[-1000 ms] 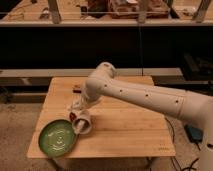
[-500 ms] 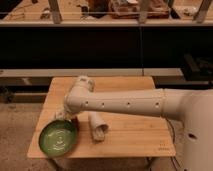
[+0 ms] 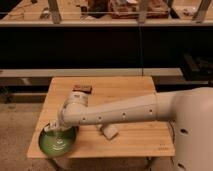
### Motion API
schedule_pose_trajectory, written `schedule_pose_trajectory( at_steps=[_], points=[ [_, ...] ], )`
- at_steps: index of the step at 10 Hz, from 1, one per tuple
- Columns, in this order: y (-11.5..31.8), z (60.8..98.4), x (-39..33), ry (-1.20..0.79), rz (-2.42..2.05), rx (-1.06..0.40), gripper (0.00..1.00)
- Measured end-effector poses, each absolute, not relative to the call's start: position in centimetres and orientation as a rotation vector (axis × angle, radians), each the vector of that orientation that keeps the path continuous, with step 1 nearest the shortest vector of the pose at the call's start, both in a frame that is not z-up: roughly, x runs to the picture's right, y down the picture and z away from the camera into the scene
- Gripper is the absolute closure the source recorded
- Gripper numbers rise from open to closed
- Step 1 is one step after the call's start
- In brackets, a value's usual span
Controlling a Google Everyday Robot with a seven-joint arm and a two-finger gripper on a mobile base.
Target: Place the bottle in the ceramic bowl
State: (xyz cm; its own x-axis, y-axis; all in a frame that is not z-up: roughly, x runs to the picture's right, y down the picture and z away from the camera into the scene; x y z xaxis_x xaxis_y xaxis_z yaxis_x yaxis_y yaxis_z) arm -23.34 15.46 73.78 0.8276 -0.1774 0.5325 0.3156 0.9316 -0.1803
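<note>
bottle not clearly visible; the robot's hand [image 3: 54, 129], grip unclear, hangs over the wide green ceramic bowl [image 3: 58, 142] on the wooden worktop [image 3: 125, 87]. no placing seen yet, gripper opening near the bowl's rim.

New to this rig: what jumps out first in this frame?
The big white arm dominates, sweeping from the right edge across the wooden table to its front-left corner. There the gripper sits over the ceramic bowl, a wide green dish at the table edge, with only the gripper's pale fingers at its rim. Beyond that: a white cup lying beside the arm, and a small dark packet at the back.
</note>
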Motion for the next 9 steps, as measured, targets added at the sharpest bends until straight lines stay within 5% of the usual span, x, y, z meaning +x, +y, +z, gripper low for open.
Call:
schedule_pose_trajectory(
  at_steps=[3,9],
  points=[
    [15.6,75.5,-23.4,-0.531,-0.271,-0.267,0.45],
    [16.6,75.8,-25.2,-0.535,-0.333,-0.265,0.43]
  ],
)
